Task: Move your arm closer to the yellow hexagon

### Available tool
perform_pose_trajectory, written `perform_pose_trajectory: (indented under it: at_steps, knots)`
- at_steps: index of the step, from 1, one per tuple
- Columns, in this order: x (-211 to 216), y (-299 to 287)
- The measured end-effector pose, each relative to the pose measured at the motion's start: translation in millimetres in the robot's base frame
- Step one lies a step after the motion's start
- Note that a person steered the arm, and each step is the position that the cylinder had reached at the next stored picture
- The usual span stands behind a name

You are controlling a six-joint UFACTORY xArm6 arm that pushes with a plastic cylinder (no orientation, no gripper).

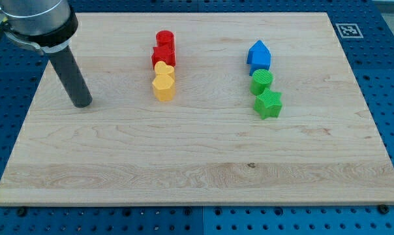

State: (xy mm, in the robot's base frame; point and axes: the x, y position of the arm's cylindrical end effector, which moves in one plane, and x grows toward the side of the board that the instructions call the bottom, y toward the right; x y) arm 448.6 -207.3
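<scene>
The yellow hexagon [164, 87] stands left of the board's middle, at the bottom of a short column of blocks. A smaller yellow block [161, 67] touches it from above; its shape is hard to make out. My tip [83, 103] rests on the board at the view's left, well to the left of the yellow hexagon and slightly lower. It touches no block.
A red cylinder [165, 39] and another red block [163, 55] top the same column. To the right stand a blue block [258, 55], a green cylinder [262, 81] and a green star [269, 104]. The wooden board [197, 170] lies on a blue pegboard.
</scene>
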Motion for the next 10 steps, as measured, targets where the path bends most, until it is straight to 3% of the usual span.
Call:
perform_pose_trajectory:
  at_steps: [4,7,8,10]
  knots:
    - [0.4,5.3]
    - [62.4,195.6]
    - [44.9,226.8]
    - [30.3,219.8]
